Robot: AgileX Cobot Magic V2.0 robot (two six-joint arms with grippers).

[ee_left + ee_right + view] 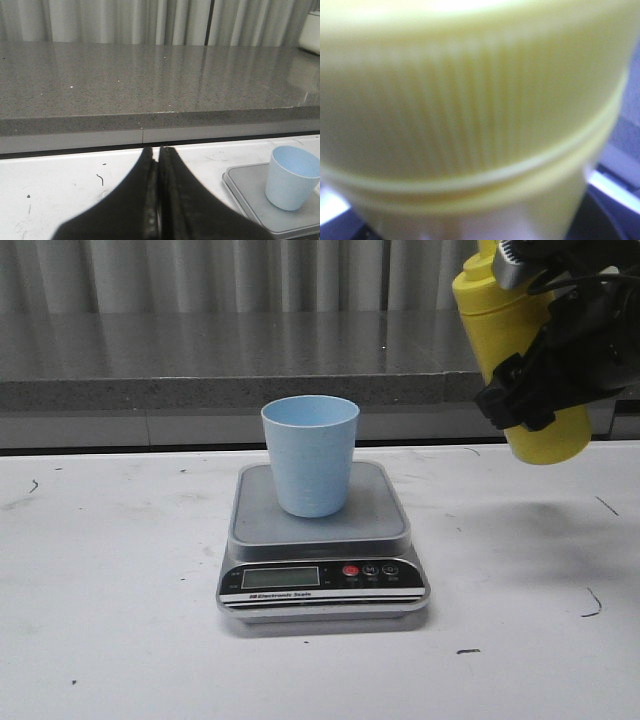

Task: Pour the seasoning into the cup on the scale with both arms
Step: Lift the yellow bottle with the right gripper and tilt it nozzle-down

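The pale blue cup [310, 455] stands upright on the silver-grey scale [262, 518] in the middle of the white table. High at the right, my right gripper [528, 392] is shut on the body of the yellow seasoning bottle [498, 325]. The bottle hangs clear of the table, slightly tilted, with its top cut off by the frame edge. In the right wrist view its ribbed yellow collar [470, 100] fills the frame and hides the fingers. My left gripper [157, 150] is shut on nothing, to the left of the cup [292, 177] and scale [245, 192]. It does not show in the front view.
A long grey stone ledge [200, 360] runs behind the table below a grey curtain. The white tabletop [100, 590] has a few dark scuff marks. A white object [312, 30] sits on the ledge at the far right.
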